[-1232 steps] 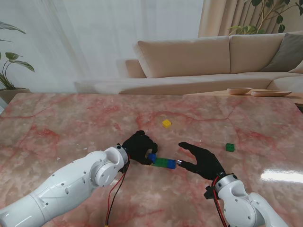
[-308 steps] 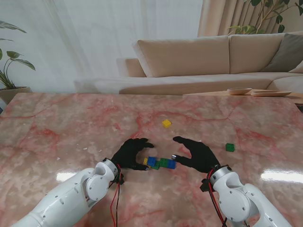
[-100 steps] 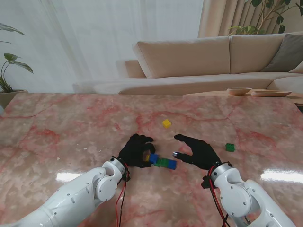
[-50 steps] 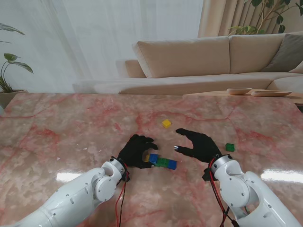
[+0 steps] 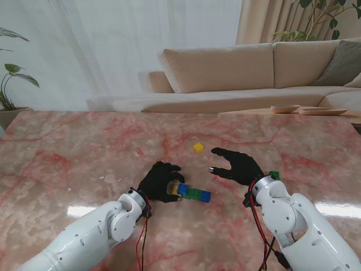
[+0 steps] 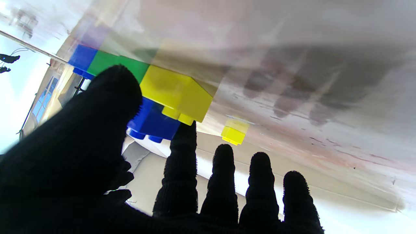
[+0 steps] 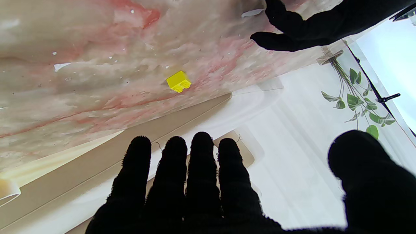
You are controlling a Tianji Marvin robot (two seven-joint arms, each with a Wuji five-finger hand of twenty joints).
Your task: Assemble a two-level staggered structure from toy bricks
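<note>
Bricks form a short row [image 5: 193, 193] near the middle of the marble table [image 5: 84, 152], somewhat toward the edge nearest the robot. Its long axis runs left to right, slanting slightly nearer to me at the right end. From the left wrist view the lower level reads as a yellow brick [image 6: 175, 92], then a green brick [image 6: 112, 63], then a blue end brick [image 6: 81, 58]. A second blue brick [image 6: 152, 118] sits on top at the yellow end, straddling the joint below (so the staggered second level looks started).

The left hand [image 5: 158, 182] is at the left end of the row, clearly the nearer hand. Its thumb [image 6: 107, 94] lies against the near side of the upper blue brick and its index fingertip appears to touch the far side, a narrow pinch that seems to steady the brick; the other three fingers stand straight and apart, touching nothing.

Two loose bricks remain. A loose yellow brick [image 5: 198, 147] lies farther from me than the row, toward the far edge. A loose green brick [image 5: 274, 175] lies to the right, just beside the right wrist.

The right hand [image 5: 240, 166] hovers right of the row and apart from it, fingers spread wide, holding nothing. The loose yellow brick lies ahead of its fingertips [image 7: 201, 143], so I judge this hand better placed to fetch it.
</note>
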